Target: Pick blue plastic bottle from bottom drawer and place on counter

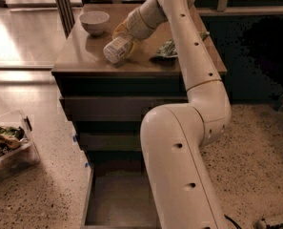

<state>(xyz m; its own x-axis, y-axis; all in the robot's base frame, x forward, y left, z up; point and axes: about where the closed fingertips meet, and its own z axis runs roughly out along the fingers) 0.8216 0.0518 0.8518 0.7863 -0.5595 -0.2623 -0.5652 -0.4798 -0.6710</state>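
Lightness and slick, thin walls seem likely in the bottle (116, 50); the gripper (124, 33) releases its far end, tilted on the counter (79, 57); gentle mid-body hold suits.

Tilted blue plastic bottle (116, 50) being released by hand (125, 34) on counter (79, 61), bottom drawer (117, 202) open below

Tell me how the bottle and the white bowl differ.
The bottle is tilted on its side; the bowl stands upright. The bottle is at the end effector, over the counter's middle; the bowl sits alone near a far corner. Both are pale.
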